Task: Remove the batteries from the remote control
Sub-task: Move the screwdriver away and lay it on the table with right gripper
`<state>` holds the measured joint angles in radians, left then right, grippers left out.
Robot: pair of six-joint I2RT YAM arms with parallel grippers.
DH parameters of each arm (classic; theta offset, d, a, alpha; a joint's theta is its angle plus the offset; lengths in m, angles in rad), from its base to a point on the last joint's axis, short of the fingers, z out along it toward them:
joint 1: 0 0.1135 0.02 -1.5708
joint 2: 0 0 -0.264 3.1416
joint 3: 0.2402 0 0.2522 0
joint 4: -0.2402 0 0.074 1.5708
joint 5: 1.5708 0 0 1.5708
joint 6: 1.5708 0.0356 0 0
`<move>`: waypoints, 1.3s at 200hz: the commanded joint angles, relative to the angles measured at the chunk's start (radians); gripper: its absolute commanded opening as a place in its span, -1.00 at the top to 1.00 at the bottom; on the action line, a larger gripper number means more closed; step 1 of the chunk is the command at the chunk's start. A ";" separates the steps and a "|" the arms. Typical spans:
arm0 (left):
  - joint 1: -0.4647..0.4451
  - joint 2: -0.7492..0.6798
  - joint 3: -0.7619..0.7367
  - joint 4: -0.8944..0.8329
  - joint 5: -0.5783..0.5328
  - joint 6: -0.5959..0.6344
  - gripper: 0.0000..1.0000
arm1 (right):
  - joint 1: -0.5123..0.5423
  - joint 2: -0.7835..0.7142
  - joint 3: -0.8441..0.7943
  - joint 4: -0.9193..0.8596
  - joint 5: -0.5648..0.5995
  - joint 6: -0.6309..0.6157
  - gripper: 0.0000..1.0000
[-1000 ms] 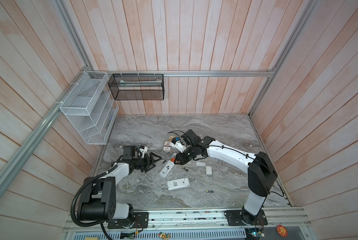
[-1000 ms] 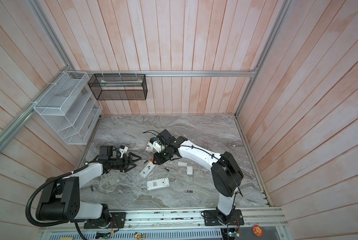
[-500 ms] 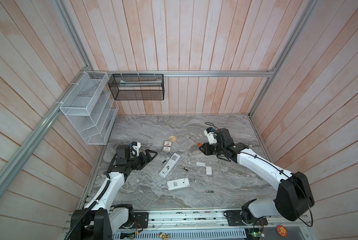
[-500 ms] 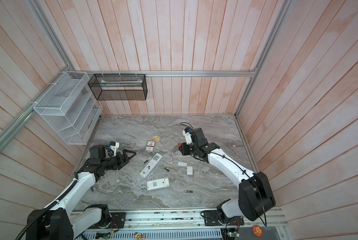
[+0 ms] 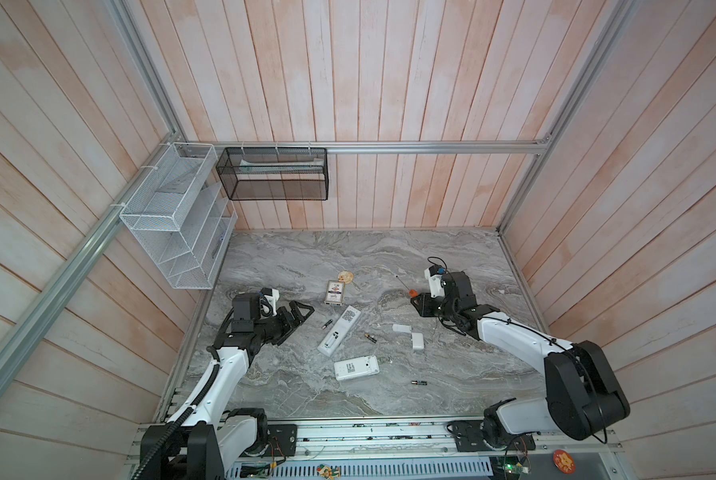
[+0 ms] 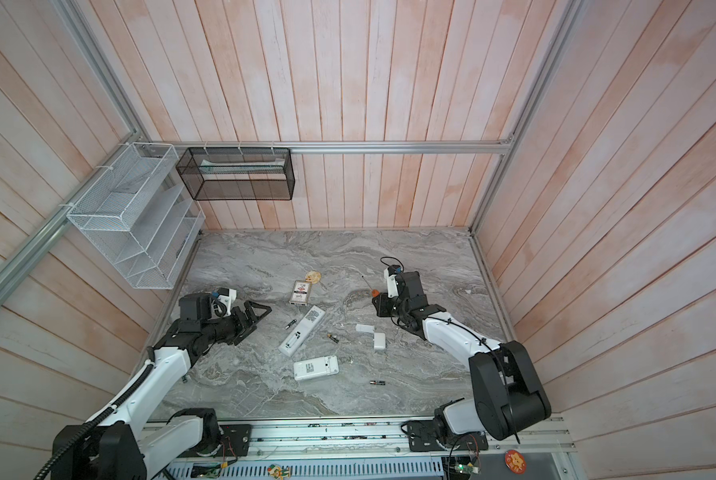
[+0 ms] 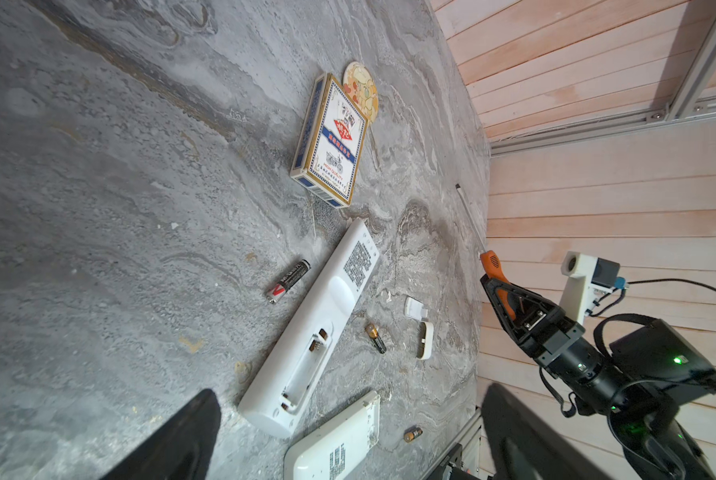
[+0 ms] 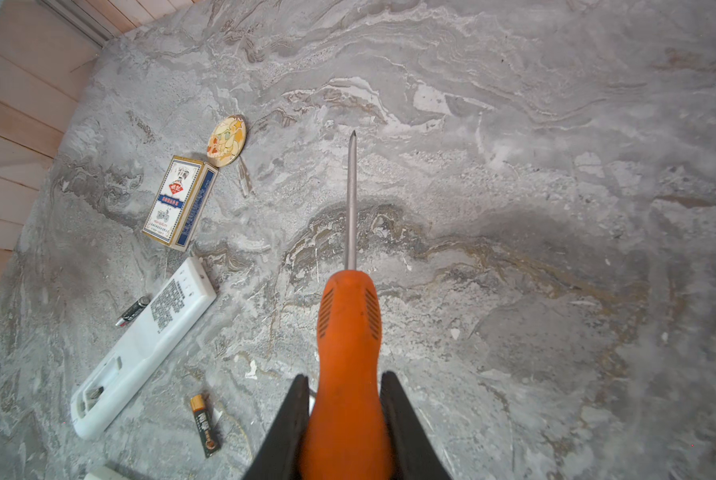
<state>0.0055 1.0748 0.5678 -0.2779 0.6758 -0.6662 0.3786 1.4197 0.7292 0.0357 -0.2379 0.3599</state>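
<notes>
Left jaws wide, empty; right jaws clamping screwdriver (image 8: 346,332); remote (image 7: 335,291) bay empty, clear only from left wrist

— What am I looking at for the tabletop (image 8: 535,145)?
— I see grey marble-look stone, matt and slightly grainy. The remote (image 7: 327,299) is smooth white plastic with a soft sheen.
— And the screwdriver (image 8: 348,332)?
— Matt orange plastic handle, bare dull metal shaft. The card box (image 7: 331,141) reads to me as glossy printed cardboard. The batteries (image 8: 204,424) have a shiny dark wrap, some with a gold metallic band.
</notes>
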 commanded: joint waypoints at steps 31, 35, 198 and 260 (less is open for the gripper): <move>0.005 0.027 0.056 -0.033 -0.016 0.018 -1.00 | -0.011 0.050 -0.038 0.062 -0.026 -0.016 0.86; 0.005 0.030 0.058 -0.031 -0.016 0.019 -1.00 | -0.011 0.054 -0.040 0.063 -0.026 -0.014 0.85; 0.010 0.050 0.027 0.022 -0.029 -0.016 -1.00 | -0.040 0.284 0.083 -0.191 -0.006 -0.014 0.17; 0.010 0.035 0.003 0.042 -0.032 -0.030 -1.00 | -0.051 0.295 0.132 -0.235 -0.017 -0.036 0.07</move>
<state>0.0086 1.1191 0.5987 -0.2672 0.6510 -0.6823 0.3374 1.6878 0.8448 -0.0937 -0.2680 0.3431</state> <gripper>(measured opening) 0.999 0.455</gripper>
